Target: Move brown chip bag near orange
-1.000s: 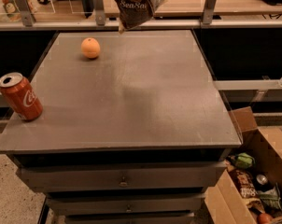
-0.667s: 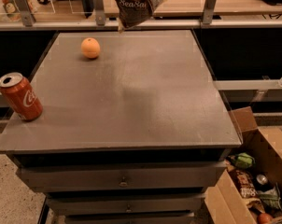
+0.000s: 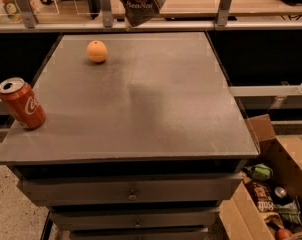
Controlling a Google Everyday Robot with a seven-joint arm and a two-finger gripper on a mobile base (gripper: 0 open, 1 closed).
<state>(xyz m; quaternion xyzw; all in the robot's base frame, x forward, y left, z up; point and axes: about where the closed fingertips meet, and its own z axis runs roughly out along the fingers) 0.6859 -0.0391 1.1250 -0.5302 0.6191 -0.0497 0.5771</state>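
The work area was a grey square tabletop (image 3: 156, 109) on a cabinet of drawers (image 3: 131, 191), with a metal rail (image 3: 261, 25) and a wooden shelf running behind its far edge.

Hand: it lay above the top edge of the view. It was closed, holding the brown chip bag.

Brown chip bag (image 3: 140, 4): it hung in the air at the top edge of the view, below the hand's position, over the far edge of the tabletop. Only its lower part showed, dark brown with white script. It was clear of the tabletop.

Orange (image 3: 97, 51): it rested on the tabletop below the hand's position and to the left in the view, near the bag but apart from it.

Red soda can (image 3: 22, 104): it stood upright at the near left edge, well apart from the hand's position and the orange.

Cardboard box (image 3: 281, 184): it sat on the floor at the lower right, holding mixed packets.
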